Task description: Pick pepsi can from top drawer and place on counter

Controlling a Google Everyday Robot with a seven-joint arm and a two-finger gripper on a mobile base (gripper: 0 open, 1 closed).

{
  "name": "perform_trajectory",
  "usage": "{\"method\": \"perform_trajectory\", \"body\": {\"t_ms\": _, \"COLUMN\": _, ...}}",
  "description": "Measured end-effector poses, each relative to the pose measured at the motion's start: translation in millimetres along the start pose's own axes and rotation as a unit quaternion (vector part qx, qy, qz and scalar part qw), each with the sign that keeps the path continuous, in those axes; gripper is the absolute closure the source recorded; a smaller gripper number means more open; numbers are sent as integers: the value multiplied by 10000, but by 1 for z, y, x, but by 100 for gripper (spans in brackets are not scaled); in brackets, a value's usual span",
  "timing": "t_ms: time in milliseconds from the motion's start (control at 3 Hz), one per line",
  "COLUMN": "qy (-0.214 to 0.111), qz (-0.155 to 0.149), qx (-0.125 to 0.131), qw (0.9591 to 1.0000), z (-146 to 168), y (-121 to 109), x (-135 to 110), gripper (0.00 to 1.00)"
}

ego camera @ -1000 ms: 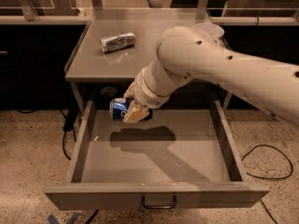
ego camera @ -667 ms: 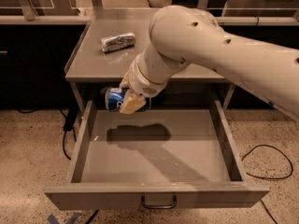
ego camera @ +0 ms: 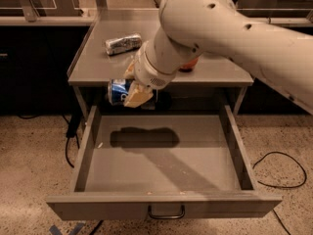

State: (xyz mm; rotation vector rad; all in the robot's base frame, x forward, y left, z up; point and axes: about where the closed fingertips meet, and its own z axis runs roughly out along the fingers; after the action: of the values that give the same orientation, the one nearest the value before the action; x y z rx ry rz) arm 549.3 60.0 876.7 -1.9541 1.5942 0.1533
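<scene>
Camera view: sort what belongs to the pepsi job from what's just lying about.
Job: counter; top drawer, open; pepsi can, held at the counter's front edge; gripper, jaws shut on it.
Lying about: silver-grey can on the counter; reddish object behind the arm.

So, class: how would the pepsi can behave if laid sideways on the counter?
It probably rolls: the can is round and lies sideways in the tool, at the front edge of the counter, over the drawer. It is probably light, since the tool alone holds it aloft. Its smooth metal may be slippery.
</scene>
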Motion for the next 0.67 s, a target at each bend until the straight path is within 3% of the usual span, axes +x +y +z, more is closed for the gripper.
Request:
{"method": "perform_trajectory", "body": {"t_ms": 333, "qy": -19, "qz": -334, "qx": 242, "qw": 9991, "z": -32, "y": -33, "x": -21, "gripper": 100}}
{"method": "perform_trajectory", "body": {"t_ms": 667, "qy": -32, "qz": -339, "qx": 244, "qw": 9991, "z": -32, "y": -33, "x": -21, "gripper": 100}}
